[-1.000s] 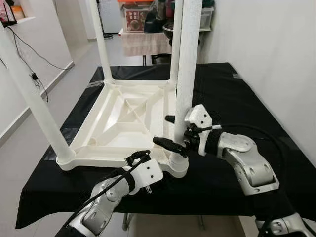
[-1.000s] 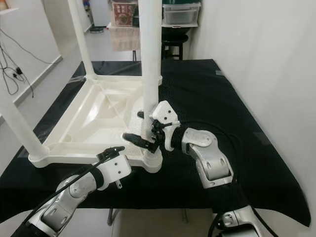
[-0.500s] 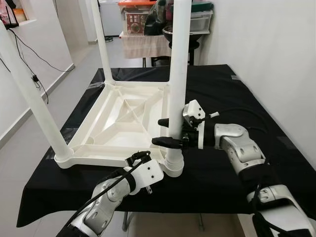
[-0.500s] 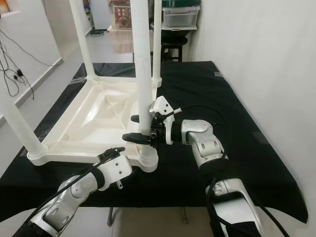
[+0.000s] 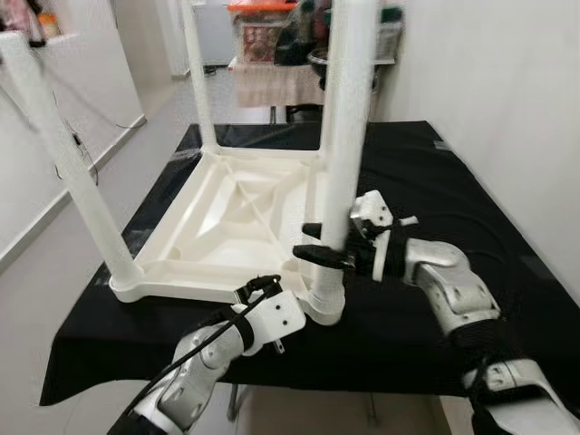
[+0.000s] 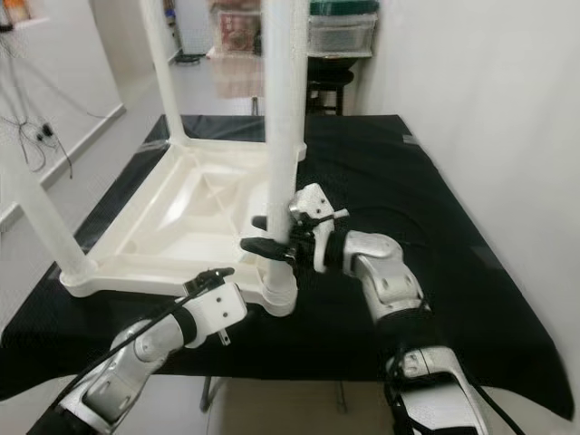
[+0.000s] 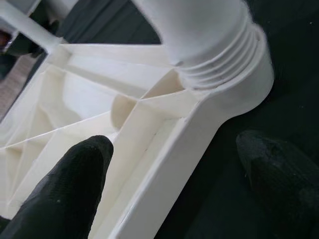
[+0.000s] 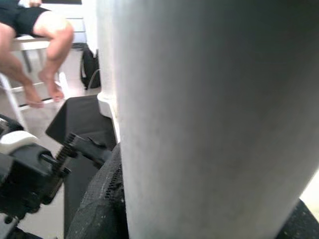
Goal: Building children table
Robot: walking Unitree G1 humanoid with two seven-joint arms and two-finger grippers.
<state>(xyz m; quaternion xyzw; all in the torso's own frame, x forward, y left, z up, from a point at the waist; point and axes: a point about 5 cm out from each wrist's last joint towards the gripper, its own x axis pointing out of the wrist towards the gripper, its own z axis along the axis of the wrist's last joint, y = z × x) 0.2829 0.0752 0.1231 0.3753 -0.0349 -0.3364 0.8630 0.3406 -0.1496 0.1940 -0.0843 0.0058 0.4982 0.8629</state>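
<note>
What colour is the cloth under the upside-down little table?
Black. The cloth under the white table shows best in the right eye view.

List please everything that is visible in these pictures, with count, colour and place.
Upside-down plastic children's table top: one, white, on the black cloth.
Round plastic table legs: four, white, upright at the corners; the near right leg stands in its corner socket.
Black cloth-covered work table: one, under everything.
Storage boxes: several, colours unclear, on furniture behind the table.
Cable: one, dark, on the left wall.
Person's bare legs: two, on a seat, in the right wrist view.
Left claw: black, open, at the table top's near edge.
Right claw: black, around the near right leg.
</note>
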